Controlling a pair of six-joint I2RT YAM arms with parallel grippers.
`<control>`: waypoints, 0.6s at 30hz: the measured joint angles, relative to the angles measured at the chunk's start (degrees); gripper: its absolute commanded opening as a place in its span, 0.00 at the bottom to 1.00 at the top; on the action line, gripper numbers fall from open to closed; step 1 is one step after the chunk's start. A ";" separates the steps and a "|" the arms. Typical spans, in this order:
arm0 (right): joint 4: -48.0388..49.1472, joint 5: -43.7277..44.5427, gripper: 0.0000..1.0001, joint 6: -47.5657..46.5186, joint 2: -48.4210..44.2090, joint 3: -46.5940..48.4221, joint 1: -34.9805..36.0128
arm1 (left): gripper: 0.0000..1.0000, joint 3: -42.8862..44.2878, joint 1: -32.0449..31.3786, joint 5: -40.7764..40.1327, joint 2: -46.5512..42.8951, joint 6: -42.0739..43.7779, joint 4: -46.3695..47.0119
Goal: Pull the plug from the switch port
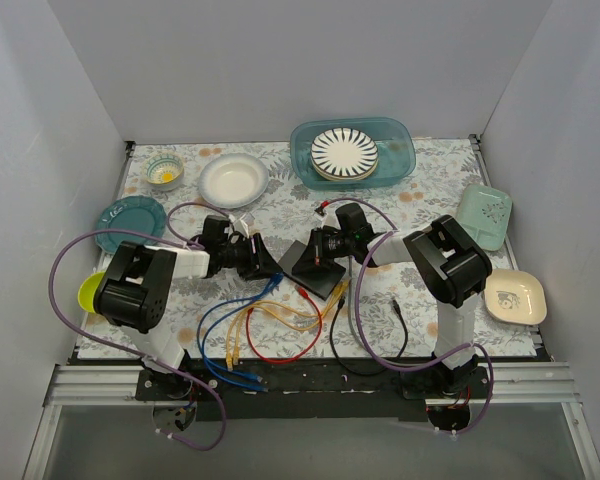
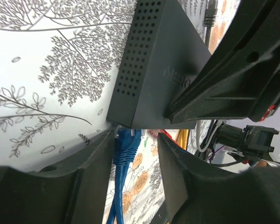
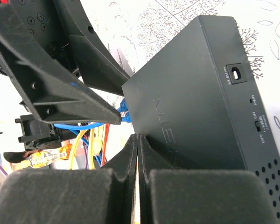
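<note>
1. Table (image 1: 430,195), floral cloth. It carries everything below; both arms reach out over its middle.
2. Teal tub (image 1: 400,140), well beyond the right gripper, holding striped plates (image 1: 344,152).
3. Dishes around the edges, all well apart from both grippers:
   - white bowl (image 1: 233,180) and small patterned bowl (image 1: 164,170), beyond the left gripper
   - teal plate (image 1: 130,217) and yellow-green bowl (image 1: 92,290), out to its left
   - mint tray (image 1: 483,215) and cream square plate (image 1: 515,295), out to the right of the right gripper
4. Switch (image 3: 200,93), flat matte black box. It lies between the two grippers, with its socket edge facing the left one.
5. Right gripper (image 3: 137,137). Fingers are pressed together with nothing between them, tips against the switch's top face.
6. Left gripper (image 2: 135,136). Fingers (image 2: 177,172) are spread to either side of the plug; a gap shows on one side, so it is not clamped.
7. Loose cables (image 1: 270,330), blue, yellow and red, coiled on the cloth nearer the arm bases than either gripper.
8. Plug (image 2: 127,140), blue, seated in the switch's socket edge between the left fingers. Its blue cable (image 2: 116,196) trails back under the gripper.
</note>
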 measured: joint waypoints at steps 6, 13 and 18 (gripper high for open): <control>-0.35 -0.04 0.01 -0.46 0.00 0.20 0.00 | 0.73 -4.63 -0.42 -1.01 -4.35 -3.19 4.11; -0.37 -0.02 0.01 -0.61 0.00 0.22 -0.04 | 0.98 -3.13 -0.87 -3.10 -5.44 -8.55 2.08; -0.37 -0.04 0.01 -0.85 0.00 0.22 -0.15 | 0.98 -0.70 -0.76 -5.11 -4.72 -10.95 -0.57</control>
